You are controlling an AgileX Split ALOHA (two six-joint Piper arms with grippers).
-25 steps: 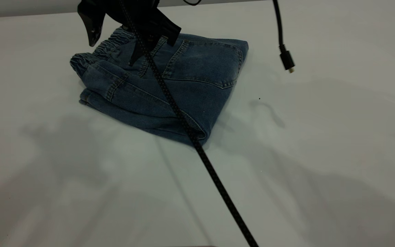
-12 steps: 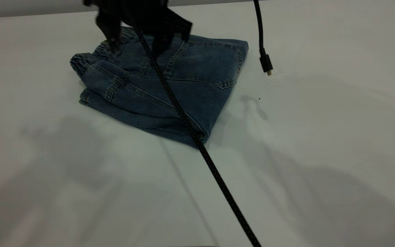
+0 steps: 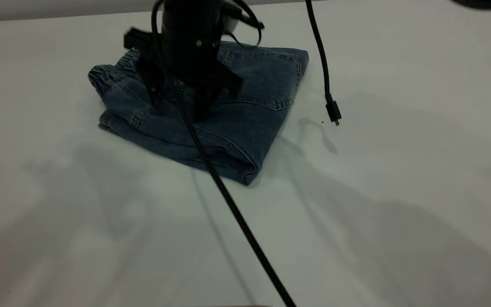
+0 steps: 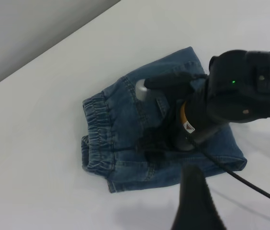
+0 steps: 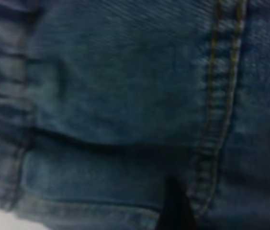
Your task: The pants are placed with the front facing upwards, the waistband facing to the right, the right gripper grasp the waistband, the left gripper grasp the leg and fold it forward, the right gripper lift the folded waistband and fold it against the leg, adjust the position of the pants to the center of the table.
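The pants (image 3: 249,119) lie folded into a compact bundle on the white table (image 3: 399,179), square back pocket (image 3: 267,81) facing up. The gathered waistband (image 3: 111,72) sits at the bundle's left end. My right gripper (image 3: 181,100) stands straight down on the middle of the bundle, open, its tips pressed into the denim. Its own view is filled with denim (image 5: 116,86) and tan stitching. In the left wrist view the pants (image 4: 120,158), the waistband (image 4: 96,139) and the right arm (image 4: 230,100) show from high up. My left gripper (image 4: 195,196) hovers well above the table, beside the bundle.
A thick braided black cable (image 3: 228,200) runs from the right arm across the pants to the table's front edge. A thinner cable ending in a plug (image 3: 333,111) dangles just right of the bundle. Bare tabletop surrounds the pants on all sides.
The right gripper came down from above the waistband end onto the middle of the bundle. The dangling plug swung lower. The pants have barely shifted.
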